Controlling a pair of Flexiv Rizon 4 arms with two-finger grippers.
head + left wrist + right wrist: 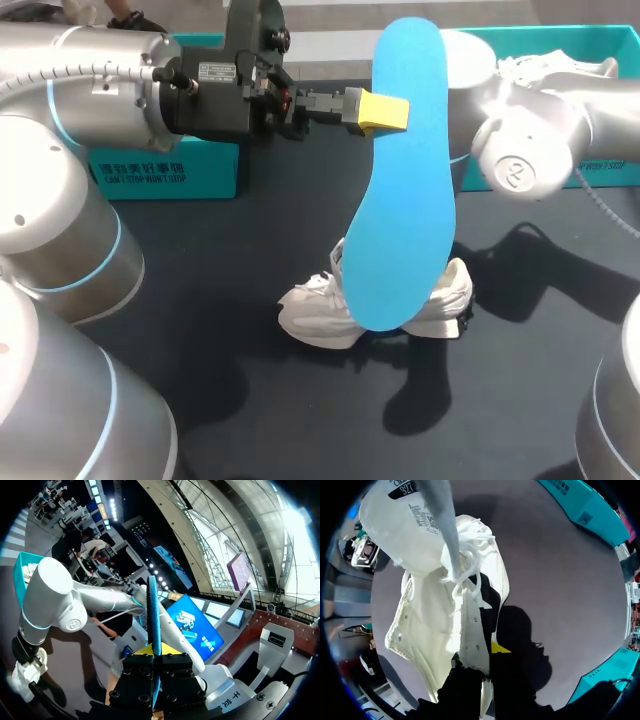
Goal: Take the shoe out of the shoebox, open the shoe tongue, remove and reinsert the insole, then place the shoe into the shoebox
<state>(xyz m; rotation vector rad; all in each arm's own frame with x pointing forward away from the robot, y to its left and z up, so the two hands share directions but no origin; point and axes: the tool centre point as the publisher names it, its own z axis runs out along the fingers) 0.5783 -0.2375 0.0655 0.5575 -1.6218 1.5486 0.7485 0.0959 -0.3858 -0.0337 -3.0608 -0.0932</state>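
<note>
While aloft, insole (pixel 400 180) well clear of shoe (pixel 320 315)

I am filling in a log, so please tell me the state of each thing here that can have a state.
left tool: shut on the insole
insole: out of the shoe, held upright in the air
shoe: on the table, tongue folded open
right tool: shut on the shoe's side wall
shoebox: open, second shoe inside

Smooth matt insole (pixel 400 200), cloth shoe (pixel 312 312)
</note>
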